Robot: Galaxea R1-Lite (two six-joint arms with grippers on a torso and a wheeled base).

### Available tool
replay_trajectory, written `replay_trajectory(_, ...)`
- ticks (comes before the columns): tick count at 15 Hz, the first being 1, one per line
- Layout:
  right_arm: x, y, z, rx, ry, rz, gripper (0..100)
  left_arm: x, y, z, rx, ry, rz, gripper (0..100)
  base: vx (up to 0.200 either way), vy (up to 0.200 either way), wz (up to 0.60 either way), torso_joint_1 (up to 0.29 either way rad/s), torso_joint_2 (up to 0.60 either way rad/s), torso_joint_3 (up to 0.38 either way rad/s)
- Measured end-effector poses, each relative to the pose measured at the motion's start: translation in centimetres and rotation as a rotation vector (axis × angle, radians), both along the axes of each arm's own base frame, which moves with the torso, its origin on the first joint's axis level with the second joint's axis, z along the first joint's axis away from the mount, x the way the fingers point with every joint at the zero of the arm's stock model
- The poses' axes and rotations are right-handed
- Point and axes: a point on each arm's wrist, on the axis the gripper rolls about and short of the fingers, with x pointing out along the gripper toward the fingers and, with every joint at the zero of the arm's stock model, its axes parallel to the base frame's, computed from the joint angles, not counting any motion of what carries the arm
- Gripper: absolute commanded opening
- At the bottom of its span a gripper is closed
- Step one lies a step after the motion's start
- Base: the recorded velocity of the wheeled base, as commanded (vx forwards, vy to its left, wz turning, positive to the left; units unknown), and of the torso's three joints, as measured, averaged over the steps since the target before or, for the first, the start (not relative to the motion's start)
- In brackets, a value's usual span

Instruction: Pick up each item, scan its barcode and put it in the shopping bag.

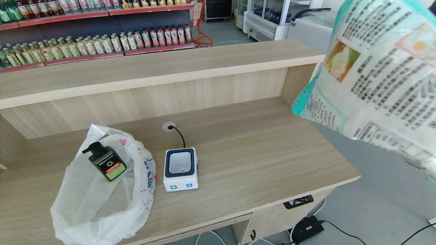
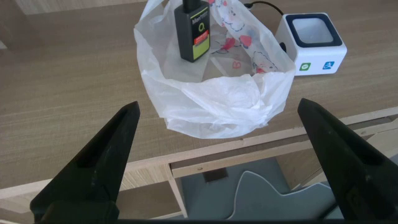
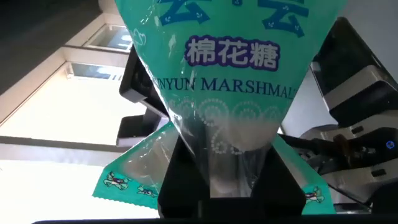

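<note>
Up high on the robot's right, the packet (image 1: 378, 68) hangs in the air close to the head camera, off the right end of the counter (image 1: 265, 160) and above the floor. It hides that corner of the shop from the head view. The right gripper (image 3: 227, 171) holds it by one narrow end, its dark fingers (image 3: 180, 180) pressed against the film from both sides, with the rest of the packet (image 3: 230, 74) sticking out away from the wrist.

The shopping bag (image 1: 88, 204) lies slumped on the left part of the counter, its crumpled near end reaching the front edge. A black pump bottle (image 1: 106, 162) with a green and red label lies in its far end. Just beside the bag, on its right, stands the white scanner (image 1: 180, 168) with a dark blue rim around its window, facing up. A black cable (image 1: 178, 134) runs from its back to a round hole in the wood. The scanner sits between the bag and the side where the packet hangs.

The left gripper (image 2: 219, 109) hovers off the counter's front edge, facing the bag's mouth (image 2: 217, 106), its fingers (image 2: 102, 158) spread wide with nothing between them.

Behind the worktop rises a raised ledge (image 1: 163, 64). Beyond it are shelves (image 1: 95, 44) of drink bottles and glass-fronted coolers (image 1: 262, 17). A black box (image 1: 306, 228) with leads lies on the floor under the counter's right end.
</note>
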Motion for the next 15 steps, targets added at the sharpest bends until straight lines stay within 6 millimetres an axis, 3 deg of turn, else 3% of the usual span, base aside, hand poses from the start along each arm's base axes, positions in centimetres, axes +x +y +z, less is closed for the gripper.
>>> replay_trajectory(4, -0.9, 0.6, 0.5, 0.031, -0.068, 0.051, 0, 0.0, 0.0, 0.0, 0.0, 0.0, 0.0, 100, 0.0, 0.0, 0.0, 0.0, 0.0, 0.0)
replay_trajectory(15, 1.0, 0.4, 0.3, 0.083, -0.25, 0.023, 0, 0.0, 0.0, 0.0, 0.0, 0.0, 0.0, 100, 0.0, 0.0, 0.0, 0.0, 0.0, 0.0)
